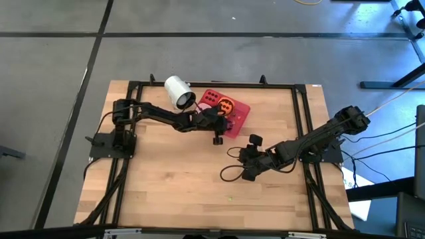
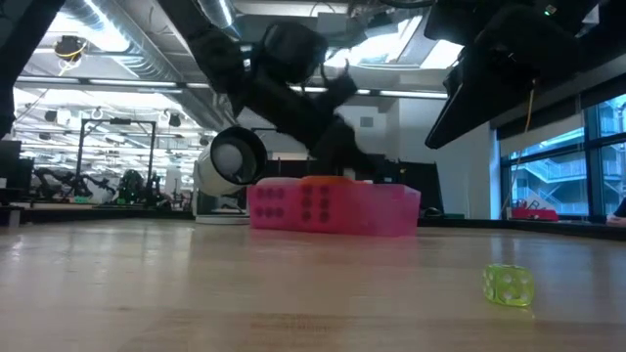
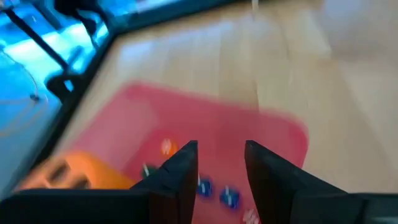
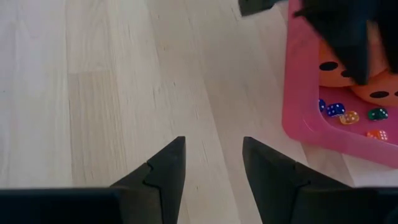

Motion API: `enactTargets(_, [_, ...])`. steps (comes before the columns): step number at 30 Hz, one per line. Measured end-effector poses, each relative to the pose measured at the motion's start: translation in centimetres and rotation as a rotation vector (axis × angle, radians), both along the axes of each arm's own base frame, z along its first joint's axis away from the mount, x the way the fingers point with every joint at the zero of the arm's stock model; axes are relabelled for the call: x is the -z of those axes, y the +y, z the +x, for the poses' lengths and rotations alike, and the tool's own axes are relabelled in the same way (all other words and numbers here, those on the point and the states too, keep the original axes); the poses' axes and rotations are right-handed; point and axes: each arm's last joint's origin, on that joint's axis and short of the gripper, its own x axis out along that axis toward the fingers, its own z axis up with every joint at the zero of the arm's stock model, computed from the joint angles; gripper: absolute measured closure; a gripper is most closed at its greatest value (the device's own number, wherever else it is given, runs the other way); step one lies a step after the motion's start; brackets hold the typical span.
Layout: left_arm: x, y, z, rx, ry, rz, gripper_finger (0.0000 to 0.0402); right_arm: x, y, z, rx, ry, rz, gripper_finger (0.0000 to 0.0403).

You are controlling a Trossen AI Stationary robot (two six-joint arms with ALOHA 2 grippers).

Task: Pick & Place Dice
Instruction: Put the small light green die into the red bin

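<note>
The red-pink tray lies at the table's far middle. In it sit an orange die and a pink die. The right wrist view shows one large orange die, partly hidden by my left arm. In the low view, dark pips of a pink die and an orange die show at the tray's near wall. My left gripper hangs open over the tray floor, beside an orange die, with nothing between its fingers. My right gripper stands open over bare wood near the tray.
A white cup lies on its side left of the tray. Several tiny coloured dice lie on the tray floor. A small yellow-green die sits on the wood near the front. Black rails frame the tabletop.
</note>
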Motion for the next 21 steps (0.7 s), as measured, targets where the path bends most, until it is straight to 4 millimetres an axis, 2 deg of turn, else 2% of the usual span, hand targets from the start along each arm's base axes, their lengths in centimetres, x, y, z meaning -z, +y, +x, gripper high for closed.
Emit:
enactTargets(4, [-2.6,-1.6,-0.3,0.041,-0.068,0.016,0.0279,0.0,0.0,0.1,0.000,-0.006,0.003,0.0243])
enactTargets(9, [-4.8,-3.2,-1.3,0.077,-0.072,0.011,0.0286,0.0,0.5,-0.1,-0.058,0.014,0.030,0.0243])
enactTargets(15, [-6.8,-4.0,-3.1,0.056,-0.021,-0.069,0.0293,-0.1,1.7,-0.3,-0.234,0.029,0.010,0.0243])
enactTargets(21, [-9.1,-4.4,-5.8,0.035,0.045,-0.122,0.0293,-0.2,2.0,-0.6,-0.349,0.077,0.053,0.0243])
